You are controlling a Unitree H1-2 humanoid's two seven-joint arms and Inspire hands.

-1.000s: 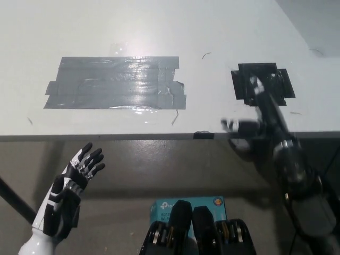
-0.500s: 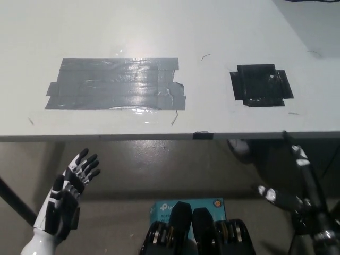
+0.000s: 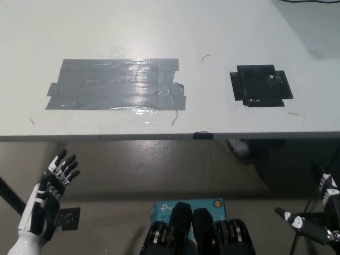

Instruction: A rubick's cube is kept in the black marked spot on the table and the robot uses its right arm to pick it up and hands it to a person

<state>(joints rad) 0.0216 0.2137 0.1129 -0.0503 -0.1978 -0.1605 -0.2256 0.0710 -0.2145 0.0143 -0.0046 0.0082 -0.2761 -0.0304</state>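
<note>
The black marked spot point(image 3: 261, 85) on the white table point(image 3: 159, 26) lies bare, and no Rubik's cube shows anywhere in the head view. My black right hand point(image 3: 316, 215) hangs low at the bottom right, below the table's front edge, fingers spread and holding nothing. My white left hand point(image 3: 47, 196) rests at the lower left, also under the table edge, open with its fingers apart.
A wide patch of grey tape point(image 3: 117, 84) covers the table's left middle. A small black tape piece point(image 3: 203, 135) sits on the front edge. A teal box point(image 3: 186, 204) lies on the floor below, and a small dark marker point(image 3: 68, 218) lies near my left hand.
My right hand dropped from over the black spot down past the table edge to the bottom right corner. My left hand sank lower and to the left.
</note>
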